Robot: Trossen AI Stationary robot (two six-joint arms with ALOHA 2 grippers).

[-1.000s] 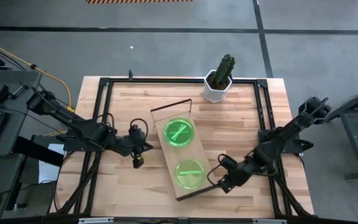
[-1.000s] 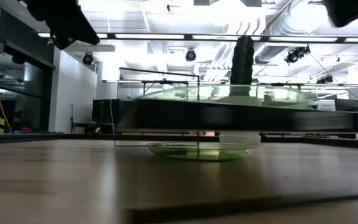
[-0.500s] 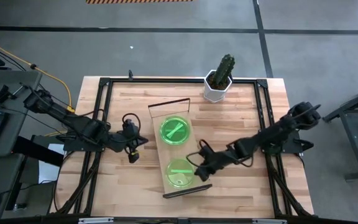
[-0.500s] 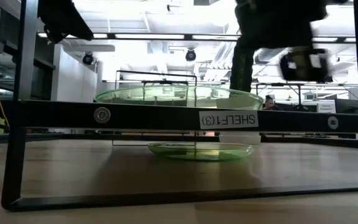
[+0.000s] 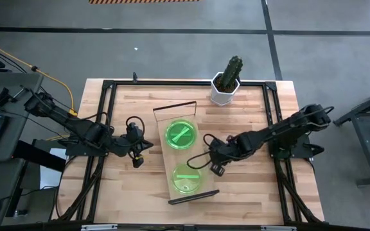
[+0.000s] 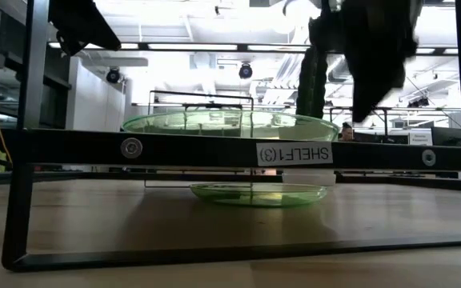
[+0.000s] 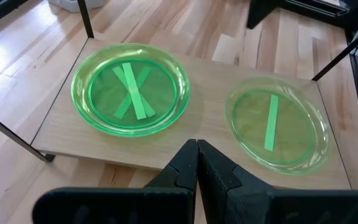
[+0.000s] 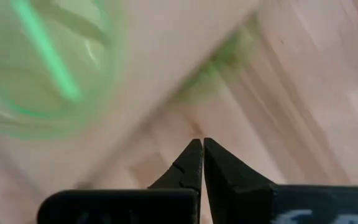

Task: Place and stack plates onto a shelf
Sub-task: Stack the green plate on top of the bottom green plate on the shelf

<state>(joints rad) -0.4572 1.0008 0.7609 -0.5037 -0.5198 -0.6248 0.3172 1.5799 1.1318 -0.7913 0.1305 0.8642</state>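
While both grippers shut, plates on shelf.

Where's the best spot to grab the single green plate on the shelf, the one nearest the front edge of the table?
Probably its thin raised rim, on the side facing the right gripper, with one finger over the lip and one under. The plate lies flat on the shelf, shallow and wide, so only the upturned edge offers a pinch. The shelf's dark end frame crowds its front side, so a sideways approach looks clearer.

Three plates on shelf; cactus pot behind.
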